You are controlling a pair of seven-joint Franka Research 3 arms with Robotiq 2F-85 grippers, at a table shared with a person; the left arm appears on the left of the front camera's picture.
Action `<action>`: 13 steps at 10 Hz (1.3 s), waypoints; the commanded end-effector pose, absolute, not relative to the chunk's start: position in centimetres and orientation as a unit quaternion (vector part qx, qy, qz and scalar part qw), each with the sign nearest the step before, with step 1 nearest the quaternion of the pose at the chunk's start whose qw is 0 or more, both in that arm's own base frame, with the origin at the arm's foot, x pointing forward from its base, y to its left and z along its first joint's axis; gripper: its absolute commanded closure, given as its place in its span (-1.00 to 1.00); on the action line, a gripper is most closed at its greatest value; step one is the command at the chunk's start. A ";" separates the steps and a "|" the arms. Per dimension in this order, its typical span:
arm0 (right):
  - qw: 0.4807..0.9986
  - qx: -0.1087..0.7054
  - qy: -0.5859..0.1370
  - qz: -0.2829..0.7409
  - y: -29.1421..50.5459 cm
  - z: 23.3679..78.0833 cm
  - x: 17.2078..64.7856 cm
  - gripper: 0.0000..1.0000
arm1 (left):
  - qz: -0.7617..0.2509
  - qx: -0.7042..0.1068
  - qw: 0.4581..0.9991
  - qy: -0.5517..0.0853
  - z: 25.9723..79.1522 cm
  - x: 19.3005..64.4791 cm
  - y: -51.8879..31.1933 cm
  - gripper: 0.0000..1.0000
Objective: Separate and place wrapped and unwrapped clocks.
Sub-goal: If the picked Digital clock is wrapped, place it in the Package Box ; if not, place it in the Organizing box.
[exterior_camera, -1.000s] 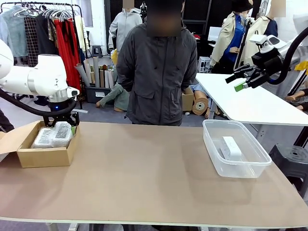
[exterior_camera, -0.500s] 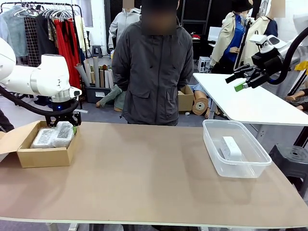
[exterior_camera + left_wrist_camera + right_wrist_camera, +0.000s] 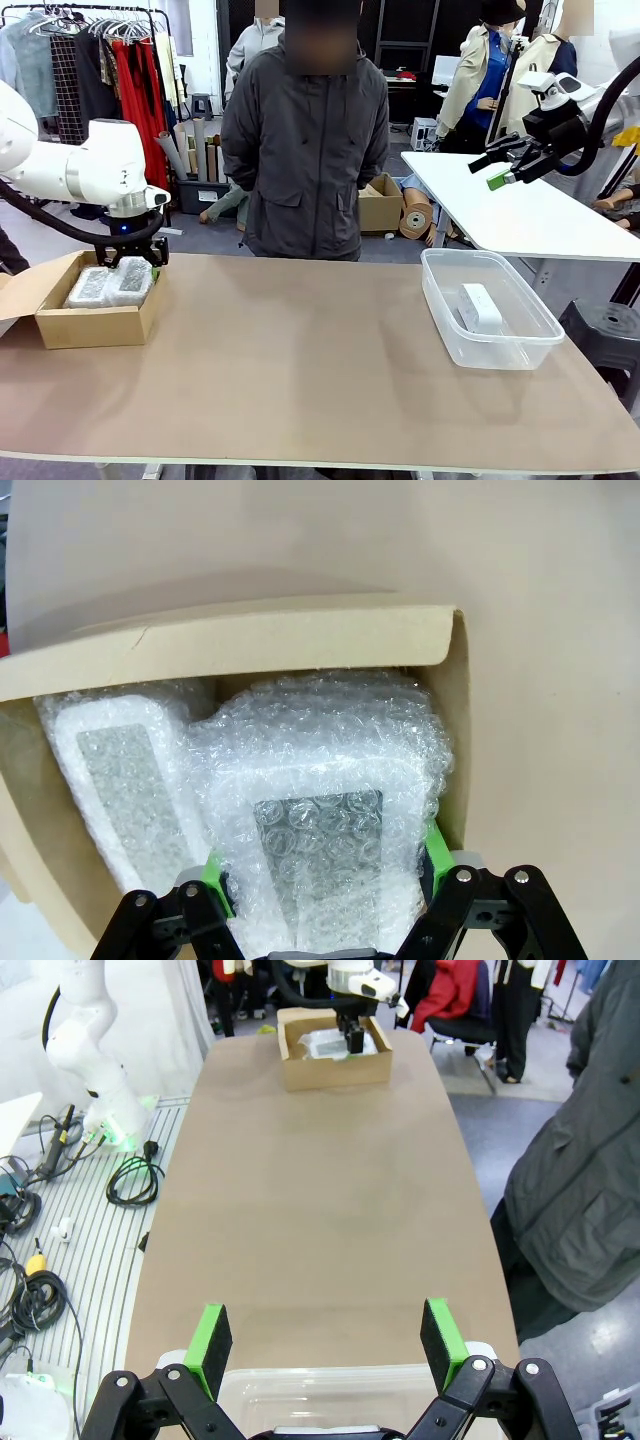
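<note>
The brown worktop (image 3: 300,360) stretches out in front of me, a person in a dark jacket (image 3: 305,150) standing at its far side. At my left edge sits the cardboard box (image 3: 95,325), and my left hand (image 3: 138,262) is down in it, clamped on the nearer wrapped clock (image 3: 320,840); the second wrapped clock (image 3: 125,790) lies just beside it. Over on my right, the clear tub (image 3: 490,350) holds the bare white clock (image 3: 480,307). My right hand (image 3: 503,170) hangs high, jaws spread wide, holding nothing.

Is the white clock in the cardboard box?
No, the bare white clock lies in the clear plastic bin, far from the cardboard box.
</note>
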State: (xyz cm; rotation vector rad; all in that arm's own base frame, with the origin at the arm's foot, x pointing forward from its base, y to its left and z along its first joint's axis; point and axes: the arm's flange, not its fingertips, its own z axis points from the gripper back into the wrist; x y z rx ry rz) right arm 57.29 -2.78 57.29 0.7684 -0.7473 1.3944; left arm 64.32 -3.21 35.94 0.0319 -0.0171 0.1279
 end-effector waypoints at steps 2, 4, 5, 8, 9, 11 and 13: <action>0.635 0.337 -0.327 0.613 -2.8 57.5 57.3 -1.00 | 0.071 0.016 0.997 -0.002 35.9 65.2 -2.8 1.00; 0.635 0.337 -0.327 0.613 -2.8 57.5 57.3 -1.00 | 0.074 0.014 0.997 0.005 35.5 65.4 -2.7 1.00; 0.635 0.337 -0.327 0.613 -2.8 57.5 57.3 -1.00 | 0.075 0.014 0.997 0.008 35.2 65.6 -2.5 1.00; 0.635 0.337 -0.327 0.613 -2.8 57.5 57.3 -1.00 | 0.078 0.013 0.997 0.016 34.8 65.8 -2.3 0.88; 0.635 0.337 -0.327 0.613 -2.8 57.5 57.3 -1.00 | 0.078 0.016 0.997 0.016 34.8 65.8 -2.3 0.50; 0.635 0.337 -0.327 0.613 -2.8 57.5 57.3 -1.00 | 0.081 0.013 0.997 0.012 35.1 65.6 -2.2 -0.28; 0.635 0.337 -0.327 0.613 -2.8 57.5 57.3 -1.00 | 0.082 0.013 0.997 0.006 35.7 65.3 -2.4 -1.00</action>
